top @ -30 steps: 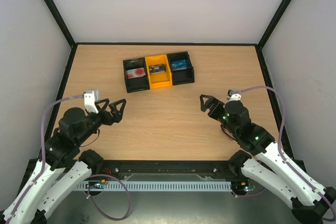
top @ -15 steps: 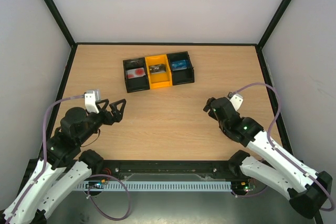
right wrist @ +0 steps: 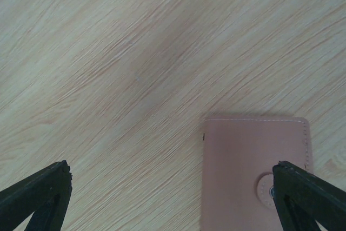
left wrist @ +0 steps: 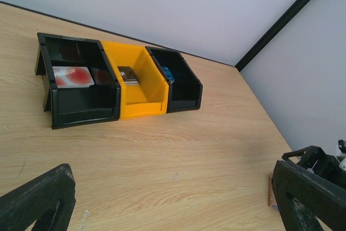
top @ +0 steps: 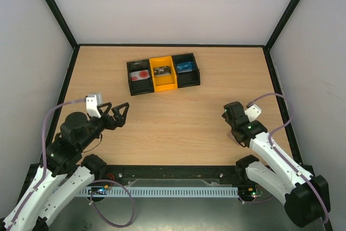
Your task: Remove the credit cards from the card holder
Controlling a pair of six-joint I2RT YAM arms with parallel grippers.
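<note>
The card holder [right wrist: 254,177] lies closed on the table, pinkish-brown side up, with a round snap near its right edge. My right gripper [right wrist: 173,204] is open and tilted above its edge; its right fingertip [right wrist: 308,198] covers part of the snap and the left one is over bare wood. In the top view the right gripper [top: 233,114] hides most of the holder. A sliver of the card holder [left wrist: 272,192] shows in the left wrist view. No credit cards show at the holder. My left gripper [top: 116,113] is open and empty at the near left, aimed at the tray.
A three-compartment tray [top: 163,86], black, yellow, black, stands at the back centre. Its left bin holds a pale card with red round marks [left wrist: 73,76]; the other bins hold small items. Black-framed walls enclose the table.
My right arm has swung to the right and drawn back, tipping its gripper down over the card holder. The left arm has stayed put.
</note>
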